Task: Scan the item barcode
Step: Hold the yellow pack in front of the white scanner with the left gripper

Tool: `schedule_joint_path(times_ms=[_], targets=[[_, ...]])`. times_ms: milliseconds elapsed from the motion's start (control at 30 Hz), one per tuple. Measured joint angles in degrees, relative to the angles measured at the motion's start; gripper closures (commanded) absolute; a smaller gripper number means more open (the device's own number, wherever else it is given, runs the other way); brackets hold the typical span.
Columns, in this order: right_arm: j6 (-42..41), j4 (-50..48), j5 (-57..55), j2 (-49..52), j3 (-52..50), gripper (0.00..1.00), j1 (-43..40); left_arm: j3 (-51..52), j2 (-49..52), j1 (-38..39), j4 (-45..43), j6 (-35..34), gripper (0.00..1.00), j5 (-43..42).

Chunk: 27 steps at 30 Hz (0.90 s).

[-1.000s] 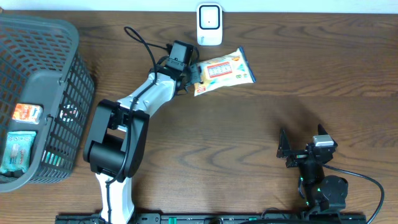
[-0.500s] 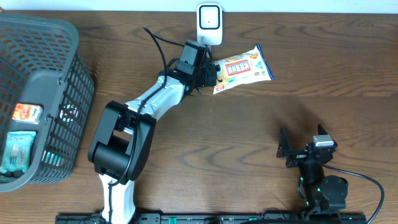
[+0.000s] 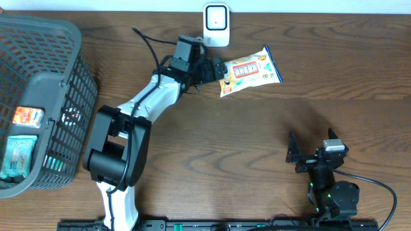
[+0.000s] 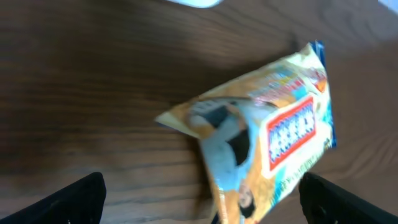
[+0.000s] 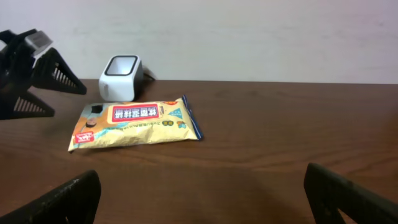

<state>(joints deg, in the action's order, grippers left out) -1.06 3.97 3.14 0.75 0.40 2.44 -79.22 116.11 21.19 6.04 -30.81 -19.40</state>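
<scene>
The item, a yellow snack packet [image 3: 249, 70] with a red label, lies flat on the wooden table just right of and below the white barcode scanner [image 3: 216, 24]. My left gripper [image 3: 213, 70] stands open at the packet's left end. In the left wrist view the packet [image 4: 267, 137] reaches down between the wide-apart fingers [image 4: 68, 202]. The right wrist view shows the packet [image 5: 134, 122] lying in front of the scanner [image 5: 120, 76], with the left gripper [image 5: 28, 78] off to its left. My right gripper [image 5: 202, 199] is open and holds nothing, far from the packet at the near right.
A grey plastic basket [image 3: 61, 83] stands at the table's left edge, with an orange packet [image 3: 27, 116] and a teal packet [image 3: 18, 156] inside. The left arm's black cable [image 3: 151, 45] loops over the table near the scanner.
My left gripper has opened and let go of the packet, then drawn back a little to the left. The packet stays on the table right of the scanner. The right arm has not moved.
</scene>
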Motion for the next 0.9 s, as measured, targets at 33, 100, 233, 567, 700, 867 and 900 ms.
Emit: schedule_joint_path(times_ms=[33, 100, 233, 567, 700, 867, 900], targets=[[0.0, 0.0, 0.0, 0.0, 0.0, 0.01, 0.0, 0.0, 0.0, -0.09, 0.17, -0.98, 0.02, 0.0], [0.0, 0.0, 0.0, 0.0, 0.0, 0.01, 0.0, 0.0, 0.0, 0.22, 0.09, -2.51, 0.02, 0.0], [0.0, 0.0, 0.0, 0.0, 0.0, 0.01, 0.0, 0.0, 0.04, 1.86, -0.57, -4.13, 0.02, -0.02], [0.0, 0.0, 0.0, 0.0, 0.0, 0.01, 0.0, 0.0, 3.98, 4.04, -3.91, -8.39, 0.07, 0.11], [0.0, 0.0, 0.0, 0.0, 0.0, 0.01, 0.0, 0.0, 6.88, 4.04, -4.24, -9.81, 0.37, 0.13], [0.0, 0.0, 0.0, 0.0, 0.0, 0.01, 0.0, -0.2, 6.91, 4.11, -4.13, -10.45, 0.57, -0.04], [0.0, 0.0, 0.0, 0.0, 0.0, 0.01, 0.0, -0.2, 6.91, 4.11, -4.33, -10.47, 0.63, -0.24]])
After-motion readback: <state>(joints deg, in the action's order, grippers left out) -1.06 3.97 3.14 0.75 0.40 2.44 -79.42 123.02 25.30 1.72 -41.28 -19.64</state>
